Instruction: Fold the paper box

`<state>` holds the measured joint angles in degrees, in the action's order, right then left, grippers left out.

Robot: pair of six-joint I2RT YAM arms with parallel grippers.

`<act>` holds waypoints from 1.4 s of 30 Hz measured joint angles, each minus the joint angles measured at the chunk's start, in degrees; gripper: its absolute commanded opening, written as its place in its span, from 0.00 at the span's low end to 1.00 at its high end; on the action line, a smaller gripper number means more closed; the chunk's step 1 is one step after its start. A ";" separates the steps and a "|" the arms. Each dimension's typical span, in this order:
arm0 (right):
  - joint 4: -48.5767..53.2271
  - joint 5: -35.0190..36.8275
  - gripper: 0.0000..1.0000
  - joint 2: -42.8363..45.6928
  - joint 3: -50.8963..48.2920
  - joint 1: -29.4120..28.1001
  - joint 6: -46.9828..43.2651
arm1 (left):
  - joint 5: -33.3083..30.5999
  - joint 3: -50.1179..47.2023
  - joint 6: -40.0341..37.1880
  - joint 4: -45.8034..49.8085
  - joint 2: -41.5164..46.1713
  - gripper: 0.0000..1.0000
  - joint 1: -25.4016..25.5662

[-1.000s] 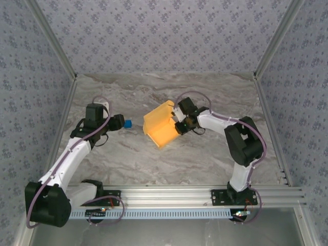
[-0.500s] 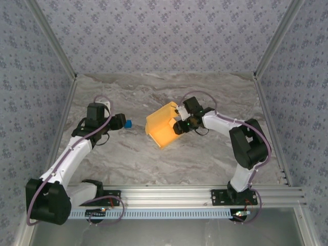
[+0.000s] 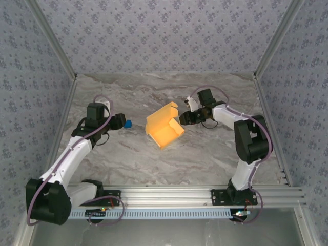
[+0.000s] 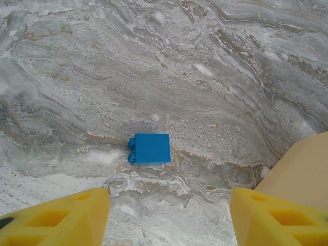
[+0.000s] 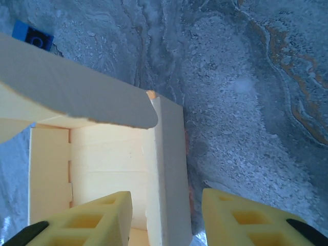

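half open right hand (image 5: 166,205), straddling paper box (image 5: 107,159)

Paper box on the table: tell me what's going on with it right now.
The paper box sits half-folded in the middle of the marble table, side walls up and one flap hanging over its open inside, not yet closed. The right gripper is at the box's right wall with its jaws open; the wall's end lies between the fingers but does not look pinched. The left gripper hovers open off to the left, facing a small blue brick, holding nothing.
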<state>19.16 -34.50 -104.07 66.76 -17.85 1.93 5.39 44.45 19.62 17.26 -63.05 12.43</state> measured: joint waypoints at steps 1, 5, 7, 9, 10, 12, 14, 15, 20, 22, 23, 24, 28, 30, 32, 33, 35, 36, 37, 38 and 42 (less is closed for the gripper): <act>0.17 -0.79 0.37 -0.66 0.48 0.11 -0.09 | 0.00 0.00 0.00 0.00 0.00 0.63 0.00; 0.46 -3.85 0.35 -3.56 2.62 0.24 -0.28 | 0.00 0.00 0.00 0.00 0.02 0.63 0.00; 0.79 -4.94 0.35 -4.22 3.06 0.50 -0.46 | 0.00 0.00 -0.02 0.00 0.04 0.64 0.00; 1.18 -5.79 0.35 -4.76 3.52 0.92 -0.85 | 0.00 0.00 -0.02 0.00 0.04 0.63 0.00; 1.36 -5.97 0.35 -5.01 3.72 1.09 -0.90 | 0.00 0.00 -0.02 0.02 0.04 0.63 0.00; 1.64 -6.49 0.35 -5.64 4.15 1.46 -1.14 | 0.00 0.00 -0.02 0.00 0.04 0.64 0.00; 1.81 -6.84 0.35 -6.25 4.37 1.70 -1.33 | 0.00 0.00 -0.02 0.00 0.04 0.64 0.00; 1.99 -6.95 0.35 -6.60 4.44 1.77 -1.46 | 0.00 0.00 -0.02 0.00 0.04 0.64 0.00; 2.45 -7.50 0.31 -7.39 4.42 1.75 -1.49 | 0.00 0.00 -0.02 0.00 0.04 0.63 0.02; 2.36 -7.93 0.29 -7.37 4.42 1.75 -1.51 | 0.02 0.00 -0.02 0.00 0.04 0.63 0.02; 2.34 -8.07 0.28 -7.37 4.42 1.75 -1.49 | 0.00 0.00 -0.02 0.00 0.04 0.63 0.04; 2.34 -8.28 0.27 -7.39 4.37 1.75 -1.49 | 0.02 0.00 -0.02 0.00 0.04 0.63 0.07; 2.25 -8.46 0.27 -7.37 4.35 1.75 -1.51 | 0.02 0.00 -0.02 0.00 0.04 0.63 0.07; 2.25 -8.48 0.26 -7.37 4.31 1.75 -1.51 | 0.13 0.00 -0.02 0.00 0.04 0.64 0.07; 2.25 -8.48 0.26 -7.37 4.26 1.75 -1.51 | 0.44 0.00 -0.02 0.00 0.04 0.64 0.07; 2.25 -8.46 0.26 -7.37 4.24 1.75 -1.51 | 0.76 0.00 -0.02 -0.02 0.04 0.63 0.07; 2.23 -8.46 0.25 -7.39 4.09 1.75 -1.51 | 1.99 -0.04 -0.02 -0.35 0.04 0.63 0.11; 2.23 -8.46 0.26 -7.37 3.98 1.75 -1.51 | 2.93 -0.15 -0.02 -0.63 0.04 0.64 0.13; 2.23 -8.44 0.26 -7.39 3.80 1.75 -1.51 | 4.09 -0.39 -0.02 -1.09 0.11 0.64 0.22; 2.23 -8.44 0.26 -7.37 3.56 1.75 -1.51 | 5.29 -0.81 -0.04 -1.46 0.24 0.63 0.37; 2.23 -8.44 0.24 -7.39 2.95 1.70 -1.53 | 9.44 -2.62 -0.09 -2.56 0.83 0.64 2.64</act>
<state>21.39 -42.94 -111.46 69.71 -16.14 0.40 14.83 41.82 19.53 14.70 -62.22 15.07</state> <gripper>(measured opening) 0.246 0.637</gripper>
